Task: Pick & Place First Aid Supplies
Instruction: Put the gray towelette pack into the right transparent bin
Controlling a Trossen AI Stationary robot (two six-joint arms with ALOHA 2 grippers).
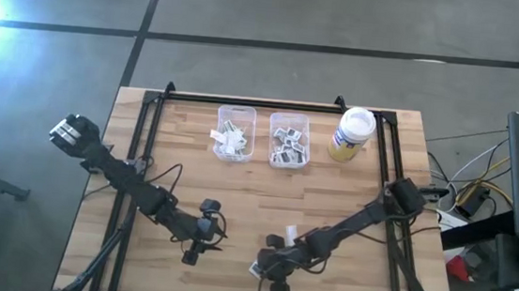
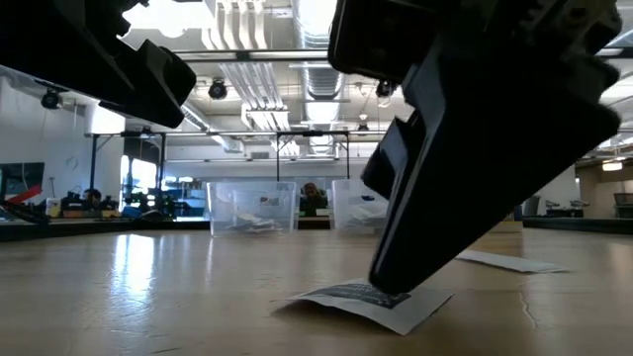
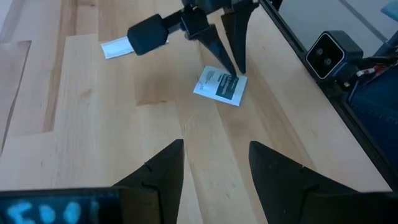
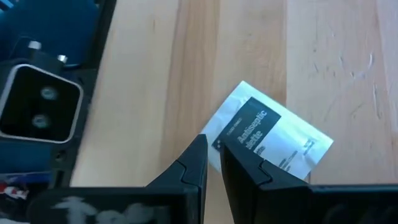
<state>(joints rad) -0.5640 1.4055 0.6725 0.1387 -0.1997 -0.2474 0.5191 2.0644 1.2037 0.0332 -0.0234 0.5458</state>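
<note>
Table: two bins side by side at the far edge, left bin and right bin, packets in each. Jar just right of the right bin. Near edge, centre-right: one packet tilted slightly up off the table, right gripper closed on its edge. Second packet near, just behind it. Left gripper to the left of both, apart.
</note>
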